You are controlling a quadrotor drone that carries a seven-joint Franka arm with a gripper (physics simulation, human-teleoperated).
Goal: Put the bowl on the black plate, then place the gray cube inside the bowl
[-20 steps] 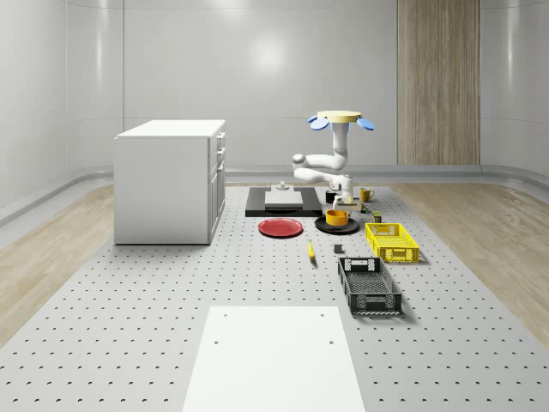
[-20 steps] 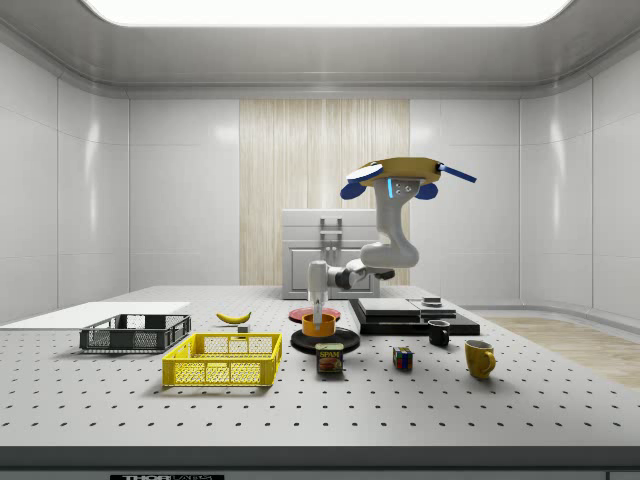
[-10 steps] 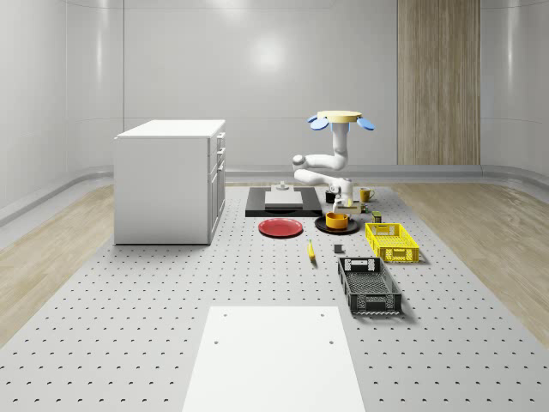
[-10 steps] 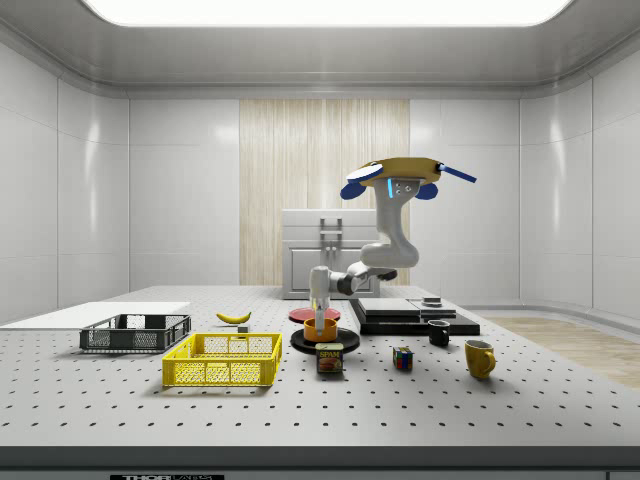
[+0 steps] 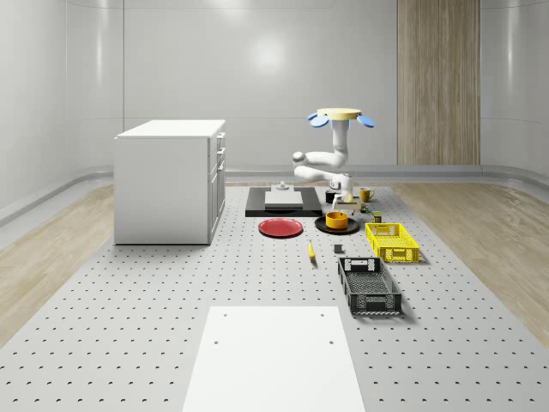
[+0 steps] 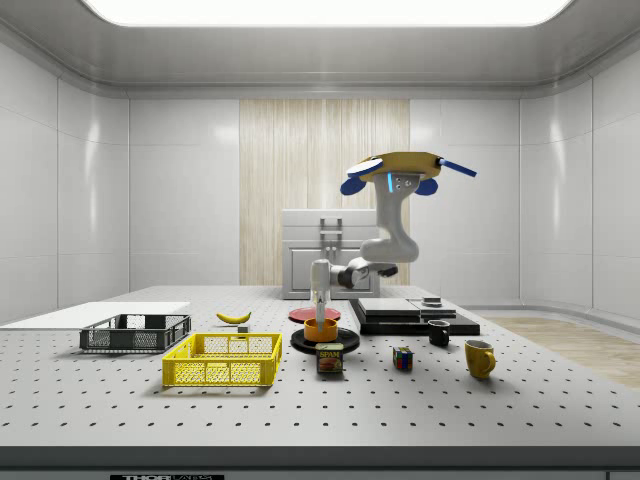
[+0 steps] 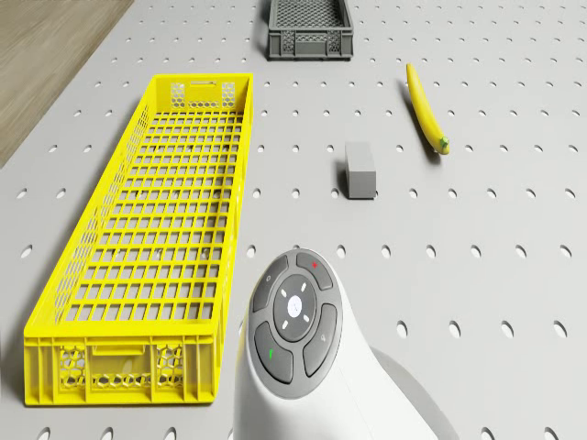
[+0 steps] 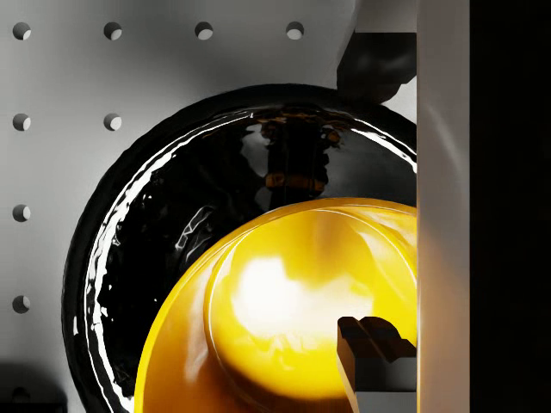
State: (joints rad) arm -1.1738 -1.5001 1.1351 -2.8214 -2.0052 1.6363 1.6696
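Note:
The orange-yellow bowl (image 5: 336,221) (image 6: 321,329) (image 8: 293,310) sits upright on the black plate (image 5: 321,227) (image 6: 300,342) (image 8: 155,232). My gripper (image 5: 340,201) (image 6: 320,303) (image 8: 375,206) hangs just above the bowl's rim, open, with its dark fingertips (image 8: 374,353) wide apart and nothing between them. The gray cube (image 5: 338,250) (image 7: 360,170) lies on the table in front of the plate, between the banana and the yellow crate. The drone (image 5: 340,117) (image 6: 405,172) hovers high behind the plate, its arm bent down toward the bowl.
A red plate (image 5: 280,227) lies at the black plate's left in the whole-scene view. A yellow crate (image 5: 392,241) (image 7: 156,238), black crate (image 5: 369,285) (image 7: 309,27) and banana (image 5: 310,250) (image 7: 426,108) sit nearer the front. A white cabinet (image 5: 170,180) stands at left.
The bowl has come down onto the black plate. The gripper has opened, let it go and lifted a little, and the drone has risen slightly.

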